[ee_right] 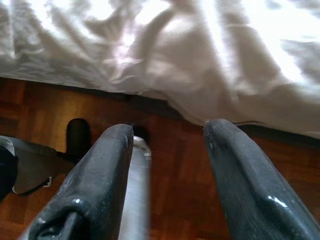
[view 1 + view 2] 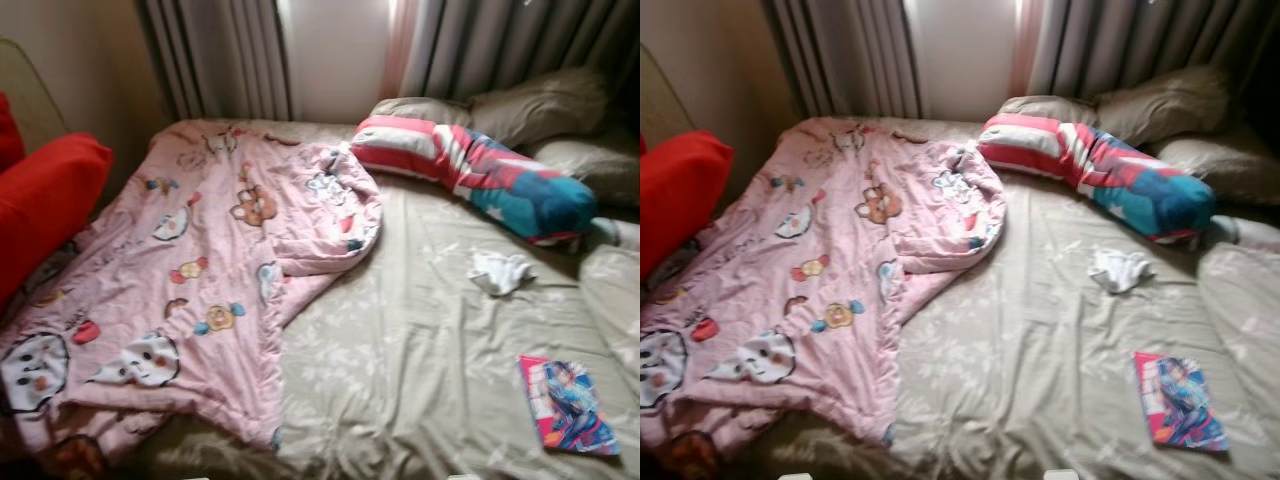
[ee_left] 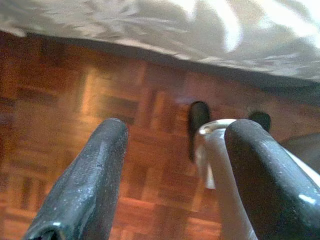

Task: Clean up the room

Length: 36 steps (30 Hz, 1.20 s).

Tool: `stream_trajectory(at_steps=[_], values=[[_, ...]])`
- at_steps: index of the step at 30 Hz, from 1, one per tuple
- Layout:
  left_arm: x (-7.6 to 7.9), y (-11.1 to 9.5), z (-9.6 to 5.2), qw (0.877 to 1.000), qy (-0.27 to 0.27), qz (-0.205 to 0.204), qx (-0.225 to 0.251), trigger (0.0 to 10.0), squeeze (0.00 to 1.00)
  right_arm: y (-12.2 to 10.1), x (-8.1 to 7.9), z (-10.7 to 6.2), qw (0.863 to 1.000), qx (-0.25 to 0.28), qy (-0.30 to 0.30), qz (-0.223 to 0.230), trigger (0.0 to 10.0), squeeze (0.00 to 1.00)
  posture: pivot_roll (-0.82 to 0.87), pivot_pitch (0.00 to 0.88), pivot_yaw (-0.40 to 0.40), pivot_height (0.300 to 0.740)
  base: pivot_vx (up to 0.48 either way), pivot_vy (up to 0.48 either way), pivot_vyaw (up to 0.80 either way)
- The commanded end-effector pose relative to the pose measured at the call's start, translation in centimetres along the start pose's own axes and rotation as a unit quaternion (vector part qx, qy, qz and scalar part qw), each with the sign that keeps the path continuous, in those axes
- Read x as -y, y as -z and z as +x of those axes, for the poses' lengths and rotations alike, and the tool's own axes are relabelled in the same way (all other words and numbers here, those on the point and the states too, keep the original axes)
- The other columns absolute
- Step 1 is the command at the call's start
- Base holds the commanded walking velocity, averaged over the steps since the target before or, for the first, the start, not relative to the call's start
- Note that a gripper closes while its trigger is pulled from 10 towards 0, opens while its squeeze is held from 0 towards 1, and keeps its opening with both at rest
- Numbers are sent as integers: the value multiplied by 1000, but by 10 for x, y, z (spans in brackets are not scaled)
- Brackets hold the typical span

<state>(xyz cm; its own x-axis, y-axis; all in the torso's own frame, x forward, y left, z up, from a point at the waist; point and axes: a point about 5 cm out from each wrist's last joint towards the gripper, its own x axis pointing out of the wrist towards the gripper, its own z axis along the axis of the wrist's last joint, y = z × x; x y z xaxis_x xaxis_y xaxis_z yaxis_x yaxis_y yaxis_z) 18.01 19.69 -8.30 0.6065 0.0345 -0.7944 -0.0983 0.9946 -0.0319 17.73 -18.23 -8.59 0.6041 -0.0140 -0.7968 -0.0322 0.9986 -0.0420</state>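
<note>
The bed (image 2: 420,360), under a beige leaf-print sheet, carries everything here, and the biggest thing on it is one pink cartoon-print quilt (image 2: 190,290), spread over the bed's left half from the head end to the foot edge, with its upper right corner bunched into a fold near the middle of the bed. It looks soft, light for its bulk and floppy, so I would judge a pinch at a corner or along the hem at the foot edge the best hold; it will drag and sag rather than lift cleanly. One long striped bolster (image 2: 470,165) in red, white and teal lies slantwise across the head end toward the right edge, soft but firm enough to take around its middle. About three beige pillows (image 2: 540,105) sit against the curtain at the head end, and red cushions (image 2: 45,205) lie just off the left edge. One flat colourful book or packet (image 2: 567,405) lies near the right foot corner; stiff and thin, it must be taken by an edge. One small crumpled white cloth (image 2: 500,272) lies just below the bolster, limp and easy to pinch anywhere. The left gripper (image 3: 170,175) and right gripper (image 1: 170,175) hang low beside the bed over parquet floor (image 3: 60,90), each with fingers spread wide and gripping nothing.
</note>
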Motion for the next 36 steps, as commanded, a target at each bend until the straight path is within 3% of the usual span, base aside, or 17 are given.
stream_trajectory(at_steps=[1, 5, 13, 17, 33, 36], values=[[0, 11, -2, 1000, -1, -7, -19, 10000, 0, 9, 2, -2, 1000, -15, 3, 3, 10000, 0, -46, 168, 24, 740, 0, 394, 0], [0, 11, -2, 1000, -1, -7, -19, 10000, 0, 9, 1, -2, 1000, -13, -1, -7, 10000, 0, -46, 169, 25, 740, 0, 395, 114], [0, 12, -2, 1000, -1, -7, -19, 10000, 0, 10, -1, -2, 1000, -15, -6, -4, 10000, 0, -45, 170, 25, 740, 0, 393, 762], [-1, 11, -2, 1000, -2, -5, -20, 10000, 0, 10, -1, -2, 1000, -13, -2, 15, 10000, 0, -44, 172, 27, 740, 0, 370, 0], [0, 11, -2, 1000, 1, -6, -15, 10000, 0, 4, -1, -1, 1000, -1, -2, 8, 10000, 0, -42, 164, 27, 740, 0, 0, 0], [0, 11, -2, 1000, 2, -3, -17, 10000, 0, 3, -1, -1, 1000, 3, -3, 6, 10000, 0, -40, 163, 27, 740, 0, 0, 692]])
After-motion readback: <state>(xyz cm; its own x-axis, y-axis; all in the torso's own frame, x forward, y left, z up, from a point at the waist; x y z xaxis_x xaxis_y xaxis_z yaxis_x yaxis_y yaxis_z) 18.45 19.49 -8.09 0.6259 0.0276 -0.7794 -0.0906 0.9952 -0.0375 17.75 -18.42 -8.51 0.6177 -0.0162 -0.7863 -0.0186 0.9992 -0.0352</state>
